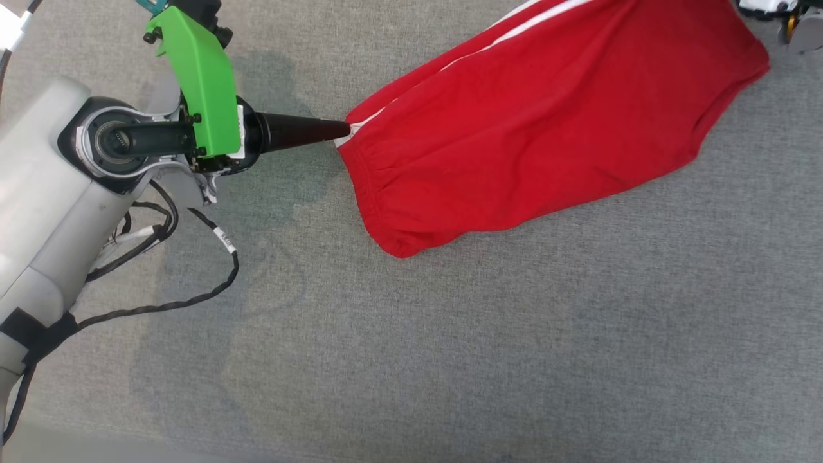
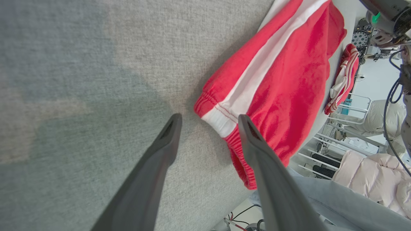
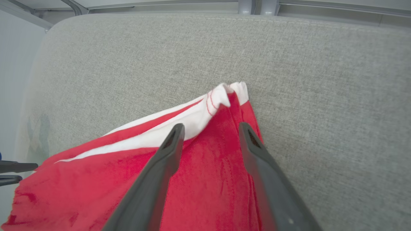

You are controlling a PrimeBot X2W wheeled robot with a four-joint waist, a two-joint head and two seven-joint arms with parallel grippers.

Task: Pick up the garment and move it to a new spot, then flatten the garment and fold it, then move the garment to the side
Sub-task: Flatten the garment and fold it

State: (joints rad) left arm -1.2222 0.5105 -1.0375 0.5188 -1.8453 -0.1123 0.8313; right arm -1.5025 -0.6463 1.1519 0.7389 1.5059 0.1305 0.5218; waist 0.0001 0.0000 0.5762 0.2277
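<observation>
Left claw [image 2: 209,118] gapes empty at one waistband corner of the garment [image 1: 546,122]; right claw [image 3: 210,126] gapes empty over its far corner. Spread on the surface [image 1: 450,334], it wants smoothing outward before folding.

The shorts [image 1: 533,122] are made of soft red cloth, matt and fuzzy (the white stripes [image 2: 257,73] too). The table [image 1: 450,334] is covered in rough grey woven cloth. The green cover [image 1: 206,83] is made of smooth plastic.

Left gripper [image 2: 209,116] and right gripper [image 3: 211,125] both gape.
</observation>
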